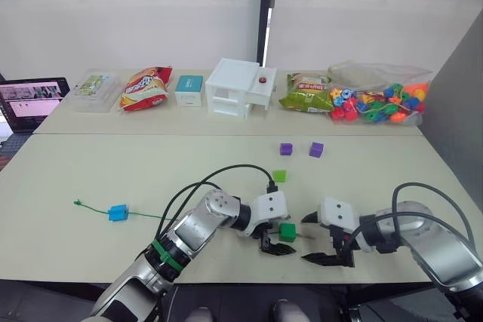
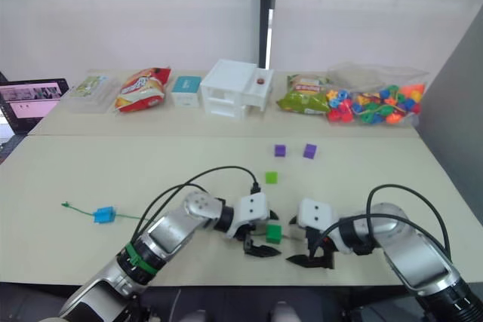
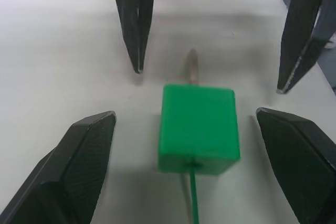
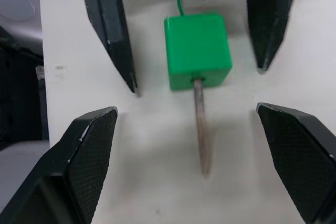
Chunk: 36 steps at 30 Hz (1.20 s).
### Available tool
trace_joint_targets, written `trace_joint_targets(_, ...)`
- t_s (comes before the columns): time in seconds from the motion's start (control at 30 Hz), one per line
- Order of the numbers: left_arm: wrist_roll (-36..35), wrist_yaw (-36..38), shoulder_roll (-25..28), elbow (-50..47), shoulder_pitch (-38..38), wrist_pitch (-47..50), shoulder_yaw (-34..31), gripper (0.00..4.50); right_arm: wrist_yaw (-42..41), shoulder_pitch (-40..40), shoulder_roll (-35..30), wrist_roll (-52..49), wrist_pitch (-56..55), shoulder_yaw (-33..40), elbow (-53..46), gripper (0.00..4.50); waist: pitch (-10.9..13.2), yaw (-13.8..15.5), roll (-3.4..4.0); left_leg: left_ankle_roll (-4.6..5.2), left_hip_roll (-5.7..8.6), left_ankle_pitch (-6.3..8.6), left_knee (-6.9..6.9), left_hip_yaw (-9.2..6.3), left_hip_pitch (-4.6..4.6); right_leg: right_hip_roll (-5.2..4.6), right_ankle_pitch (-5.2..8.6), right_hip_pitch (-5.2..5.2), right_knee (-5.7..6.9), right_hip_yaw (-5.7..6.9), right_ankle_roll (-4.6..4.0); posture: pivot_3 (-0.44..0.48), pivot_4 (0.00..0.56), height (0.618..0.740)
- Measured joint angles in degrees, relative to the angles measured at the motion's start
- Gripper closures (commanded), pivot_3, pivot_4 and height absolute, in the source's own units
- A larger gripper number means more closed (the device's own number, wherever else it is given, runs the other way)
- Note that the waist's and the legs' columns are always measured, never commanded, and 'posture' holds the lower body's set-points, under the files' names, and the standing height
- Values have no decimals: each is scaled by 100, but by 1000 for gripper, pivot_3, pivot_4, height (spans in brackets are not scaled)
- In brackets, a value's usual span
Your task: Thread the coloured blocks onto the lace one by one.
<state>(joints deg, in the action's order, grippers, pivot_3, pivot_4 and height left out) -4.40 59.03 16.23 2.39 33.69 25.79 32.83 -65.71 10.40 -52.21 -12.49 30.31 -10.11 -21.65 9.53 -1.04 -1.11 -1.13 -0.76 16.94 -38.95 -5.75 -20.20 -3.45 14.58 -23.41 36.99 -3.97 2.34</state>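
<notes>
Far edge of tabletop (image 1: 90,179), left to right: laptop (image 1: 32,102) at far left corner, clear box (image 1: 94,90), red snack bag (image 1: 146,87), teal box (image 1: 189,90), white shelf unit (image 1: 239,87), green snack bag (image 1: 306,93), clear bag of beads (image 1: 379,99) near far right corner.

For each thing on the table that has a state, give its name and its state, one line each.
Dark green block: on the lace, needle tip through it, ungripped.
Blue block: threaded, near the knotted end.
Light green block: loose, unthreaded.
Two purple blocks: loose, unthreaded.
Lace: flat on the table.
Left pincer: open.
Right pincer: open.
</notes>
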Motion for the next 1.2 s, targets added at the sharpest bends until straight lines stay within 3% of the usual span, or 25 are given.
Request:
trace_joint_targets(0.23,-23,177,54,23,0,-87,-26,3206,75,-12,0,9,-188,0,151,0,0,16,0,0,0,0,-1,-1,0,0,0,0,1,0,0,0,150,740)
trace_joint_targets(0.27,-22,190,69,18,0,-88,-35,3298,81,-11,0,12,-216,0,191,0,0,19,0,0,0,0,-1,-1,0,0,0,0,1,0,0,0,150,740)
trace_joint_targets(0.43,-22,247,130,-17,0,-87,-36,3298,104,-10,14,56,-280,-30,333,0,0,19,0,0,0,0,-1,-1,0,0,0,0,1,0,0,0,150,740)
trace_joint_targets(0.57,-22,259,164,-19,0,-87,-37,3298,112,41,70,98,-437,-48,465,1145,0,16,0,0,0,0,0,-1,0,0,0,0,0,0,0,0,150,740)
trace_joint_targets(0.9,-22,292,231,-67,-9,-86,-40,3298,71,53,80,183,-669,-76,556,4486,0,17,0,0,0,0,-1,-1,0,0,0,0,1,0,0,0,150,740)
trace_joint_targets(1.2,-119,347,643,-527,-228,-47,-293,3298,51,181,127,218,-725,-96,622,4500,-1,-8,2,0,-2,0,1,-1,3,1,0,0,3,0,0,0,150,740)
